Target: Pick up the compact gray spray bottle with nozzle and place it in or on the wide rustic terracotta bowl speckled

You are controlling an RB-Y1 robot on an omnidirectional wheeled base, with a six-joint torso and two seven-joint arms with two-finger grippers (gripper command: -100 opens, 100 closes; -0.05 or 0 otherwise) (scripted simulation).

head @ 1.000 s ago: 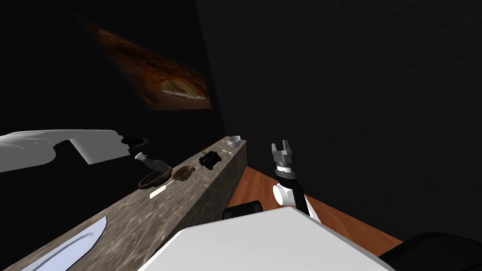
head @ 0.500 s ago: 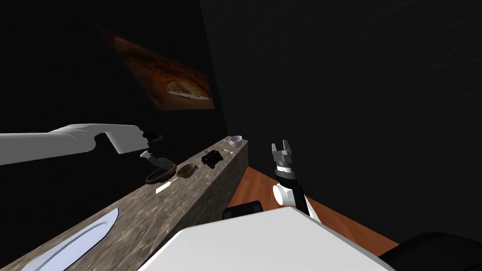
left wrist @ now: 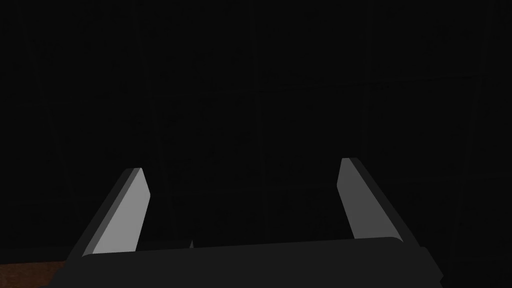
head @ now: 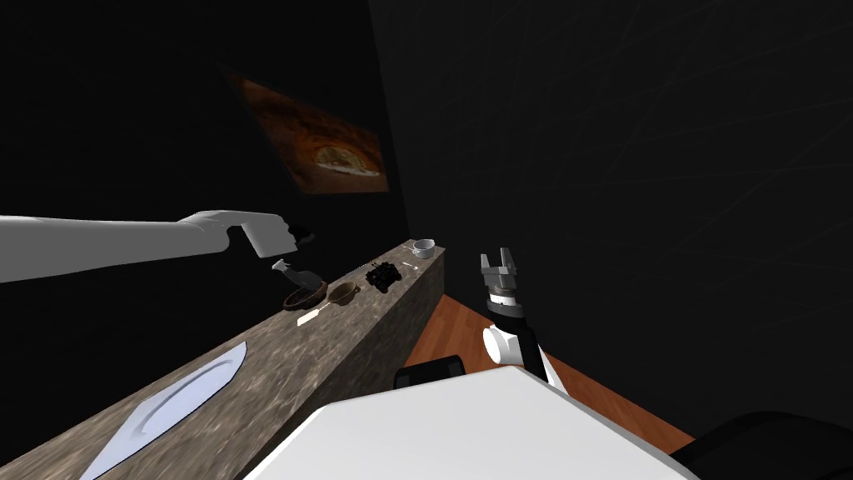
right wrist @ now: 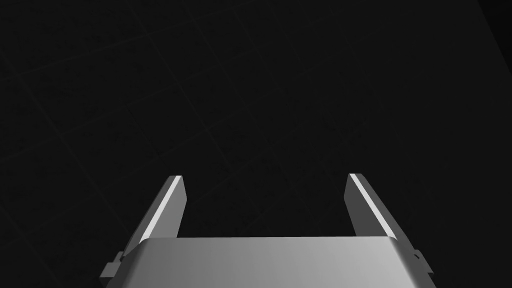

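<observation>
A long mottled stone counter (head: 275, 375) was seen running away toward a dark wall, its near end cut off by the frame edge. A framed brown picture (head: 333, 150) was hung on that wall, its subject hard to make out. A wide white plate (head: 167, 400) was laid on the counter's near part, partly cut off at the bottom.

The left arm was stretched out over the counter. The left gripper (left wrist: 242, 165) was poised above the bowl with its fingers spread apart and nothing between them. In the head view its dark end was nearly lost against the wall. The right gripper (head: 498, 255) was raised beside the counter's far end, over a wooden floor (head: 466, 333), with its fingers likewise parted and empty.

The brown bowl (head: 306, 297) was placed midway along the counter, and the grey spray bottle (head: 293, 272) was found resting tilted in it. How deep it sat could not be told. Beyond it a smaller brown cup (head: 341, 292), a black object (head: 383, 276) of unclear kind and a white cup (head: 423, 247) were lined up toward the far end.
</observation>
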